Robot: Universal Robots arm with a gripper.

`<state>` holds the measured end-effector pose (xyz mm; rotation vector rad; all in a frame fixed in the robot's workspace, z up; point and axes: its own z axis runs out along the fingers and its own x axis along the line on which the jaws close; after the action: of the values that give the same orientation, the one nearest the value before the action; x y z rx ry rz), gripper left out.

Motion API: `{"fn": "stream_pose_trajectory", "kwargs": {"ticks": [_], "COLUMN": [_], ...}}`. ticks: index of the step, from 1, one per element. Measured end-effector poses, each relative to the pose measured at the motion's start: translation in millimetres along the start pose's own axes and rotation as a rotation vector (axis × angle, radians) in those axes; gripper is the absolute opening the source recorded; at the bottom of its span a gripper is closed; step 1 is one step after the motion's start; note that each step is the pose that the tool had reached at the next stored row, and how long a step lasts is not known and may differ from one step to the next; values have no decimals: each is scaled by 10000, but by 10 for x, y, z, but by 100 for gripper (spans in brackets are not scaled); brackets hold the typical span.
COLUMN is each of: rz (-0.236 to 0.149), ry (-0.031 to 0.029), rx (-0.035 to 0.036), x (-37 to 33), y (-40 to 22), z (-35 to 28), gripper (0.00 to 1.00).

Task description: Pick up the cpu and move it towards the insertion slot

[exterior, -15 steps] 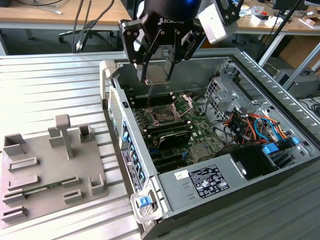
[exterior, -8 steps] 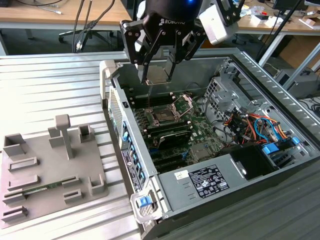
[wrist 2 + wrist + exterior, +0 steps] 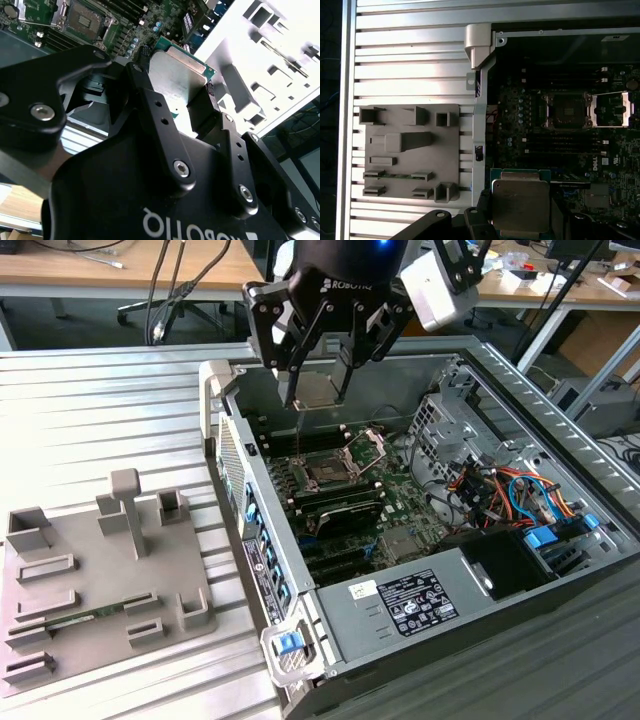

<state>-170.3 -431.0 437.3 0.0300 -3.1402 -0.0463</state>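
My black gripper (image 3: 318,392) hangs over the back of the open computer case, shut on the cpu (image 3: 318,388), a flat square chip with a silvery top. In the second wrist view the two fingers (image 3: 146,92) clamp opposite edges of the cpu (image 3: 176,75). The first wrist view also shows the cpu (image 3: 520,202). The insertion slot (image 3: 325,469) is a dark square socket on the motherboard, below and slightly in front of the held chip, with its metal bracket (image 3: 368,446) swung open. The slot (image 3: 567,109) appears in both wrist views (image 3: 85,20).
A grey plastic tray (image 3: 60,635) with raised blocks and recesses lies on the ribbed metal table at the exterior view's left. The case wall (image 3: 250,510) stands between tray and motherboard. Drive cage and cables (image 3: 500,490) fill the case's right side.
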Motion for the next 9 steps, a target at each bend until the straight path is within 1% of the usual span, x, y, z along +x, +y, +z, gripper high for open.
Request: {"fn": "stream_pose_trajectory", "kwargs": {"ticks": [9], "rz": [0], "ry": [1], "rx": [1], "x": [-22], "y": [-1], "z": [9], "gripper": [55]}}
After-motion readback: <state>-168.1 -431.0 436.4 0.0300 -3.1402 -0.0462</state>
